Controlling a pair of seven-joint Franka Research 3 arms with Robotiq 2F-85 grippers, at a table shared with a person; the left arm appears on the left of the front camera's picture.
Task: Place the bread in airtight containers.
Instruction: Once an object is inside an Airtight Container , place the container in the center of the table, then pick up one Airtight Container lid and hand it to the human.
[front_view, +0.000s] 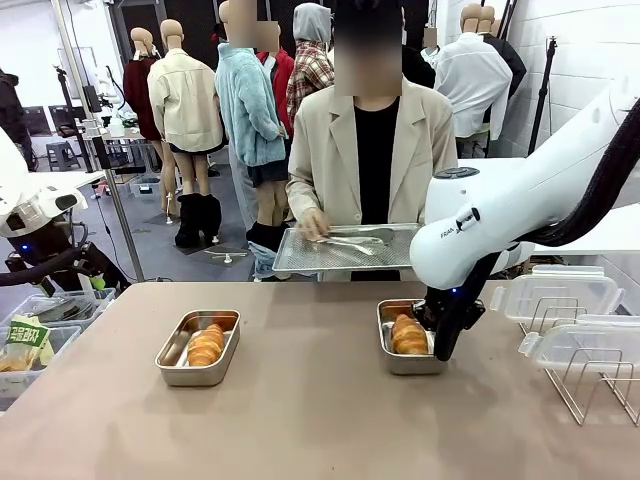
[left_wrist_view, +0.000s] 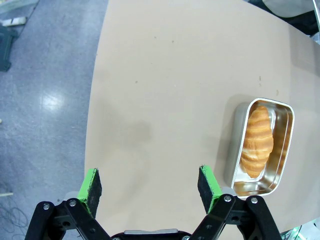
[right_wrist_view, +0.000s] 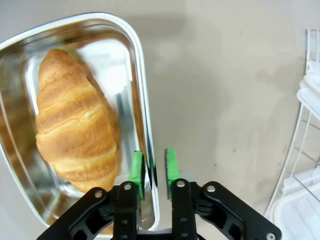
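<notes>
Right wrist view made the step plain. Each roll already lay in a steel tray, so I judged the job in hand was to come off the tray wall cleanly and then go for a lid. To do that well, the right pincer (right_wrist_view: 154, 160) needed to spread its jaws a little wider. It then needed to rise straight up along the wall, because any sideways pull could drag the light tray across the table (front_view: 320, 430). The translucent lids (front_view: 555, 295) sat on the wire rack off the pincer's outer side.

The right pincer stood barely parted, astride the long wall of the right container (right_wrist_view: 134, 55). Its inner pad (right_wrist_view: 136, 167) lay against the inside of the wall. A thin dark gap showed at the outer pad, so it seemed to clamp nothing. The right bread (right_wrist_view: 75, 125) lay inside the tray, just beside that inner pad.

The left pincer (left_wrist_view: 150, 182) hung with its jaws spread wide and empty over bare table. The left container (left_wrist_view: 290, 115), with the left bread (left_wrist_view: 257, 142) in it, sat near one finger, untouched.
</notes>
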